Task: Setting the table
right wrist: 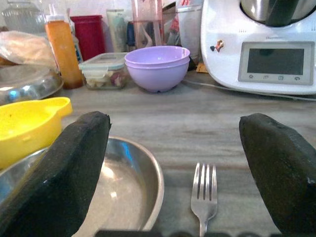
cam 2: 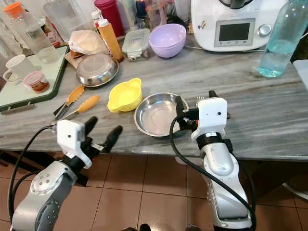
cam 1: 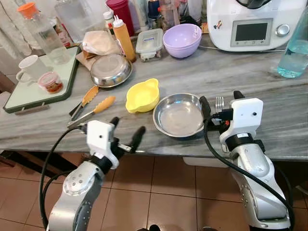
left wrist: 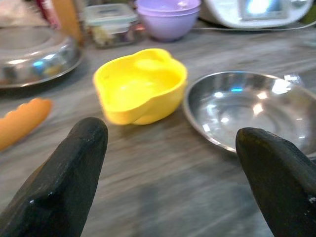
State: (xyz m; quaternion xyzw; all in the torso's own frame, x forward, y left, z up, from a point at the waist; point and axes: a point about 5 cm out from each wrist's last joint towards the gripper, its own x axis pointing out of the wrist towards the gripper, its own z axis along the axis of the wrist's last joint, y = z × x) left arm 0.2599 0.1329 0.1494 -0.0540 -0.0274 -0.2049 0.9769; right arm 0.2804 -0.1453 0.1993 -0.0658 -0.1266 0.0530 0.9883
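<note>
Grey marbled desk is carrying everything. Right claw is hovering spread around a silver metal fork, beside the shallow steel plate; left claw is hanging spread near the desk's edge, facing a yellow plastic bowl.

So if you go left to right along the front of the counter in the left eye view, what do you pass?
Orange tongs → yellow bowl → steel plate → fork, which lies between the right end effector fingers.
</note>
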